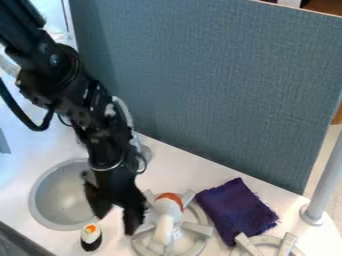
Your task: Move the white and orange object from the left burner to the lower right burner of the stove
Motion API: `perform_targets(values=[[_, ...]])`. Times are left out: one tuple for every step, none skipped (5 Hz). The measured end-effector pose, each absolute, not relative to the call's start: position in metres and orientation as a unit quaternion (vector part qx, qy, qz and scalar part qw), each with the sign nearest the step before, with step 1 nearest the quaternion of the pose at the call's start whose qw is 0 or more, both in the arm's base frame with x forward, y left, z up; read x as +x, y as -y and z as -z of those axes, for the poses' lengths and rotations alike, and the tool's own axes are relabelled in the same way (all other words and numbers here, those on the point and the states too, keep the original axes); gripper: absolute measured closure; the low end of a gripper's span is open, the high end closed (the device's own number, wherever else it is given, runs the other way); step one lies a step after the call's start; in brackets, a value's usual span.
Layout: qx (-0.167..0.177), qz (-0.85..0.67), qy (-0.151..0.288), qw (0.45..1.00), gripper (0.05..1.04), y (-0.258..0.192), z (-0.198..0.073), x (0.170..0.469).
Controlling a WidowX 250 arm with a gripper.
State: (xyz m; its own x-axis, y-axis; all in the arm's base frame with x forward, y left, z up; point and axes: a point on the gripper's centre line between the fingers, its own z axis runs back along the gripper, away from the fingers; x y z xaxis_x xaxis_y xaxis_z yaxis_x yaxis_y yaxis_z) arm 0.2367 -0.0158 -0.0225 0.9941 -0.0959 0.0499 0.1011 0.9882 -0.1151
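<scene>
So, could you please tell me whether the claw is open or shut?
The claw is open: its two fingers stand apart, and white counter shows between them.

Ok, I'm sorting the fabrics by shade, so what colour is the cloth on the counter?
The cloth is dark purple; the camera view shows it best.

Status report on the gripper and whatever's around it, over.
Gripper open, empty. Sushi piece nearest, beside sink. White-and-orange item on burner might crowd it; purple cloth farther off.
</scene>
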Motion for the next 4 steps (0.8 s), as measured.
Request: perform_targets(values=[[-0.093,0.025,0.042,0.994,0.08,0.027,0.036,0.25],[-0.066,0.006,0.013,0.998,0.08,0.028,0.059,0.263],[-0.042,-0.007,0.002,0.999,0.08,0.038,0.074,0.269],[-0.045,-0.016,-0.005,0.999,0.08,0.041,0.081,0.274]])
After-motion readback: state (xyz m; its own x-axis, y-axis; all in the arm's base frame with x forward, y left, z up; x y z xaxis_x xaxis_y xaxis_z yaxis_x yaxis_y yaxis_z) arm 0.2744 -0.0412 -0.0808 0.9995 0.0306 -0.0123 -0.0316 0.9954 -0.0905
